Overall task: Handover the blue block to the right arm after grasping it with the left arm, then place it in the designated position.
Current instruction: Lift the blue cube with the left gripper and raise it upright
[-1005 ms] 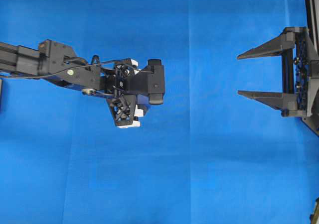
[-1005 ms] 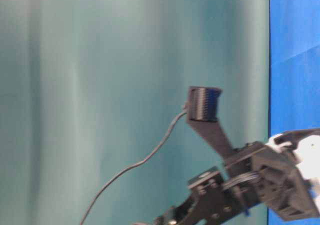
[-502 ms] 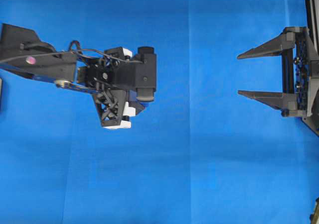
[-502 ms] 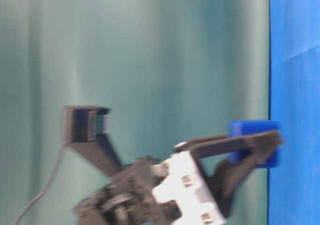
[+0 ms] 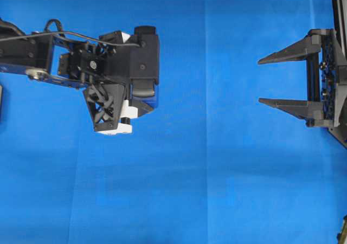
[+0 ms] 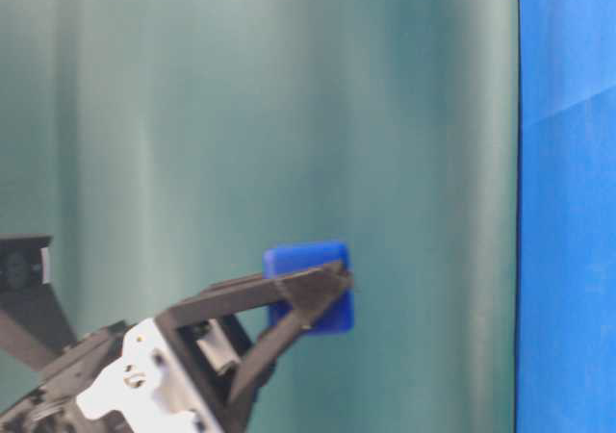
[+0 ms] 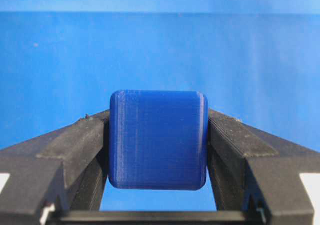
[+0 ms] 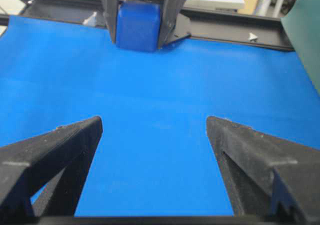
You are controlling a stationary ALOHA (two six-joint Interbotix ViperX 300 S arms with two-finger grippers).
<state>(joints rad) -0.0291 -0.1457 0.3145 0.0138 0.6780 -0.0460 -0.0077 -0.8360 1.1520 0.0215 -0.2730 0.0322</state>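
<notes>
Fingers (image 7: 75, 145) of the left end effector (image 7: 158, 140) press against the two opposite sides of the blue block (image 7: 158, 139), pinching it near their tips at roughly half their spread, so the cube sits squarely between them with its face toward the wrist camera. Seen from table level, the block (image 6: 310, 287) is lifted clear of the blue cloth (image 6: 568, 212) that covers the desk, with the green backdrop (image 6: 260, 106) behind it, and the dark fingertips cross its front face. From overhead, the left end effector (image 5: 142, 97) lies to the block's left, with its white plastic pieces showing below the black wrist housing, and only a sliver of the block (image 5: 154, 98) peeks out beside that housing. A thin black cable (image 5: 70, 35) runs along the left arm (image 5: 32, 59) away from the block toward the picture's left edge. Well apart from the block, on its right, the right end effector (image 5: 263, 81) stands with its two pointed black fingers spread wide and nothing between them. From the right wrist camera those fingers (image 8: 55, 150) frame bare blue cloth (image 8: 150, 100), and the block (image 8: 138, 26) appears far beyond them, clamped between the left fingers and facing the right arm (image 5: 331, 76).
</notes>
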